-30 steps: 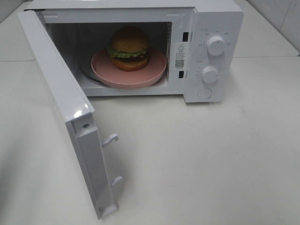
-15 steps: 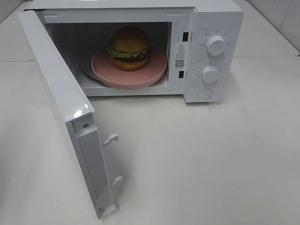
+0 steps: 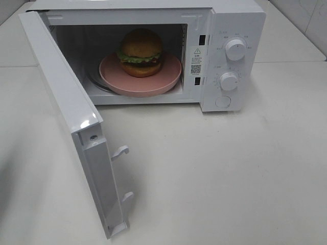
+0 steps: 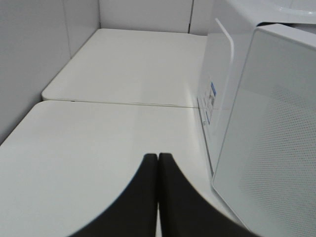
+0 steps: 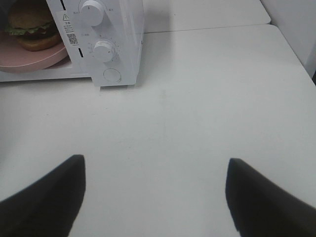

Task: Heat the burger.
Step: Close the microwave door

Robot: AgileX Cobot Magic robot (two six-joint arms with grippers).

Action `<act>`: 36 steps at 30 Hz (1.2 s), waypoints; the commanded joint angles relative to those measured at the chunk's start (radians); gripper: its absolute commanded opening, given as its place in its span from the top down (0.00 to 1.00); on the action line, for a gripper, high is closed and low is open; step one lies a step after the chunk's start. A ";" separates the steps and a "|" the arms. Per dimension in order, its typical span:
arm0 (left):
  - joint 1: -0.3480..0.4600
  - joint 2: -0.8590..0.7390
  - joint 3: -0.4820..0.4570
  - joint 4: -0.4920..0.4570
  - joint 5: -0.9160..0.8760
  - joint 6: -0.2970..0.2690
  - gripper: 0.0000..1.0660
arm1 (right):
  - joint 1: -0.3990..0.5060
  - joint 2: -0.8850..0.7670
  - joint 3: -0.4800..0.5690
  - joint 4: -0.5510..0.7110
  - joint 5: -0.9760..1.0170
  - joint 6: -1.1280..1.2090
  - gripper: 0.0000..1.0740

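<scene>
Orange-brown and glossy, the burger [image 3: 141, 52] sits on the pink plate [image 3: 171, 77] inside the open microwave [image 3: 240, 25], whose door [image 3: 61, 97] stands swung wide. The plate's front rim lies close to the cavity sill, so a hard swing could knock it or bounce the door off its latch hooks [image 3: 120, 151]. A glancing push might also slide the microwave on the table [image 3: 230, 173]. The left jaws are pressed together, empty, beside the door's outer face. The right jaws gape wide over the table, holding nothing. Neither arm shows from above, and the markings around the dials [image 3: 235, 49] are too small to read.
</scene>
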 commanded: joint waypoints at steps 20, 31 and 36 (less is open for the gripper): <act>-0.019 0.399 -0.115 0.493 -0.325 -0.311 1.00 | -0.006 -0.025 0.002 0.001 -0.008 -0.015 0.30; -0.177 0.524 -0.147 0.343 -0.355 -0.184 1.00 | -0.006 -0.025 0.002 0.001 -0.008 -0.015 0.30; -0.221 0.566 -0.184 0.334 -0.345 -0.184 1.00 | -0.006 -0.025 0.002 0.001 -0.008 -0.015 0.30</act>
